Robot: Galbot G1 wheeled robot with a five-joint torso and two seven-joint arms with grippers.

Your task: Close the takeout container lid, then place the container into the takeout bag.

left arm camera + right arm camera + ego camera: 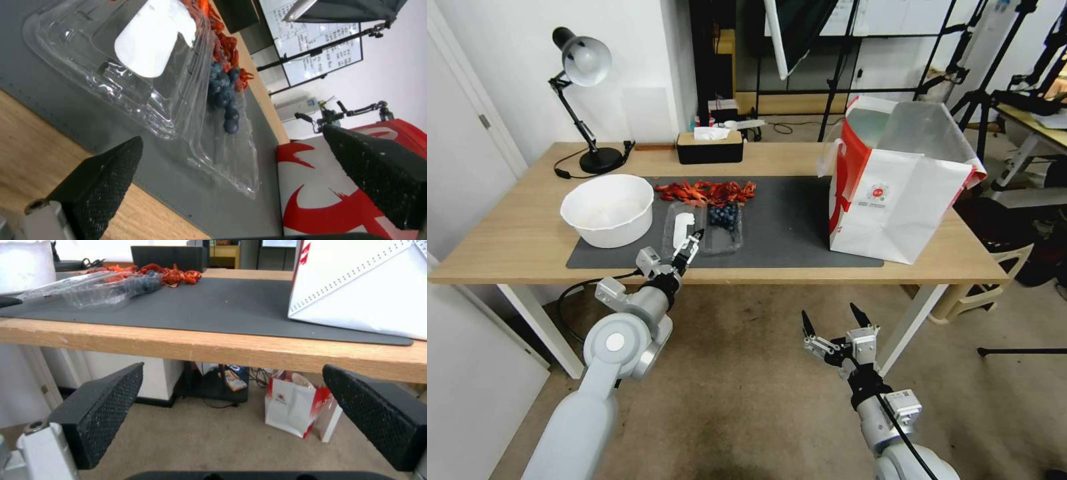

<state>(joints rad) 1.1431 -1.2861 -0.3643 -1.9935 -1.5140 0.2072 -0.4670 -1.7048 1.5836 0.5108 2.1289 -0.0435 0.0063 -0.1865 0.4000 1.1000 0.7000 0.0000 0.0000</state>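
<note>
The takeout container (724, 230) lies open on the grey mat (787, 227), with blue berries (724, 215) in its right half. Its lid (683, 223), marked by a white sticker, lies flat to the left of the berries. My left gripper (692, 244) hovers open over the lid's near edge; in the left wrist view the lid (133, 66) and berries (225, 96) sit just beyond the left gripper (231, 138). My right gripper (834, 323) hangs open below the table's front edge. The takeout bag (894, 193) stands open on the right.
A white bowl (608, 207) sits left of the container, and red crayfish-like pieces (707, 191) lie behind it. A black tissue box (709, 147) and a desk lamp (584, 67) stand at the back. A small bag (293, 406) rests on the floor under the table.
</note>
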